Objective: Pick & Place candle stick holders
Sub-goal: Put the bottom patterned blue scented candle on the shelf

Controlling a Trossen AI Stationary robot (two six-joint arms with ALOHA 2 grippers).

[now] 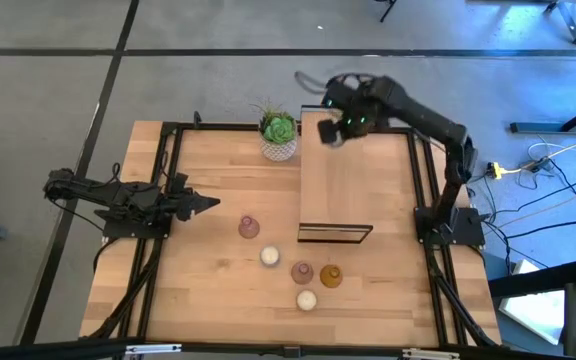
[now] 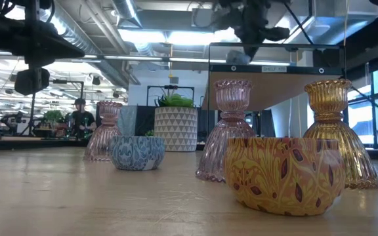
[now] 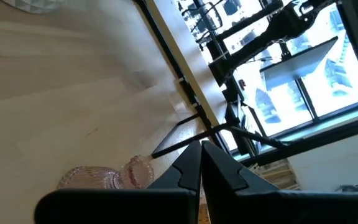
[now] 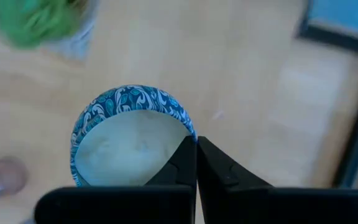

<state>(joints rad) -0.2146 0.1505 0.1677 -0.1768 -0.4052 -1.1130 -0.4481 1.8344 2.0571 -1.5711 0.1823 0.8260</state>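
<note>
Blue-and-white scroll-patterned round candle stick holder with a cream inside [image 4: 129,140] pinched at its rim by the right tool [image 1: 330,132], fingers drawn narrow on that rim. Held up off the light wooden surface [image 1: 218,300], over the far corner of the long wooden black-framed stand [image 1: 353,185] and just beside the green succulent in its white patterned pot [image 1: 279,135]. Five more holders down on the surface, all on the near side of the stand. Pink bulbous glass holder [image 1: 249,227] alone towards the left. Round blue-marbled holder with a cream top [image 1: 269,256] near it. Brownish-pink glass holder [image 1: 302,272] and amber glass holder [image 1: 330,275] side by side, just short of the stand's black end frame [image 1: 334,233]. Round yellow-patterned holder with a cream top [image 1: 306,299] nearest the front edge, just beside the brownish-pink one. All three glass ones upright with necks up, seen from the low camera; the two round ones open side up. Nothing lying on the bare wooden top of the stand. Left tool [image 1: 206,204] well up over the left half of the surface, fingers pressed together on nothing, tips aimed nearly level to the right, past the far side of the pink glass holder and apart from it. Person [image 2: 79,113] far back in the room beyond the surface.
</note>
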